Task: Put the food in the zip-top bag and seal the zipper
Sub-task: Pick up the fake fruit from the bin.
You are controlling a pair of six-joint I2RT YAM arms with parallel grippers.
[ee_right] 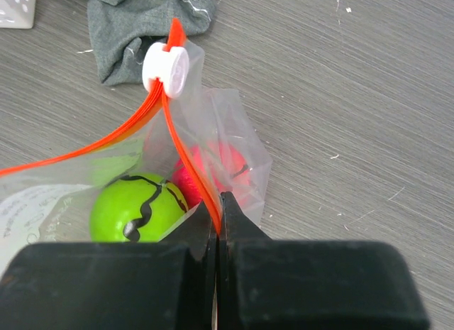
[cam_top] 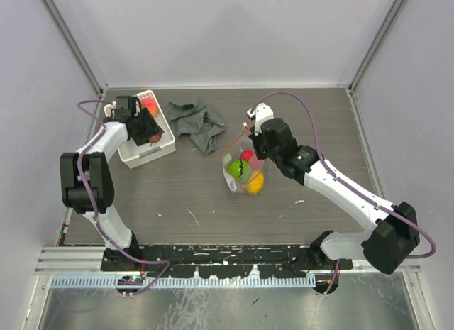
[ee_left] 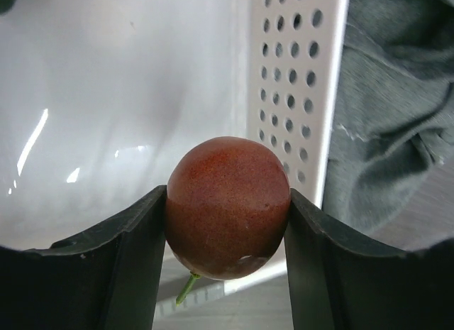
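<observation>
The clear zip-top bag [cam_top: 245, 170] lies mid-table with green [cam_top: 235, 169], red [cam_top: 247, 157] and yellow [cam_top: 255, 182] toy foods inside. My right gripper [ee_right: 217, 202] is shut on its red-orange zipper strip [ee_right: 186, 156], holding the mouth up; the white slider [ee_right: 166, 71] sits at the strip's far end. The green fruit [ee_right: 135, 211] and a pink one [ee_right: 213, 170] show through the plastic. My left gripper [ee_left: 227, 223] is shut on a brown-red round fruit [ee_left: 228, 202] with a green stem, held over the white lattice basket [ee_left: 291, 96]. In the top view the left gripper [cam_top: 145, 124] is at the basket [cam_top: 159, 151].
A crumpled grey cloth [cam_top: 198, 122] lies between basket and bag, also in the left wrist view [ee_left: 394, 96] and the right wrist view [ee_right: 142, 25]. A red-pink item [cam_top: 148, 101] stays in the basket's far end. Walls enclose the table on three sides.
</observation>
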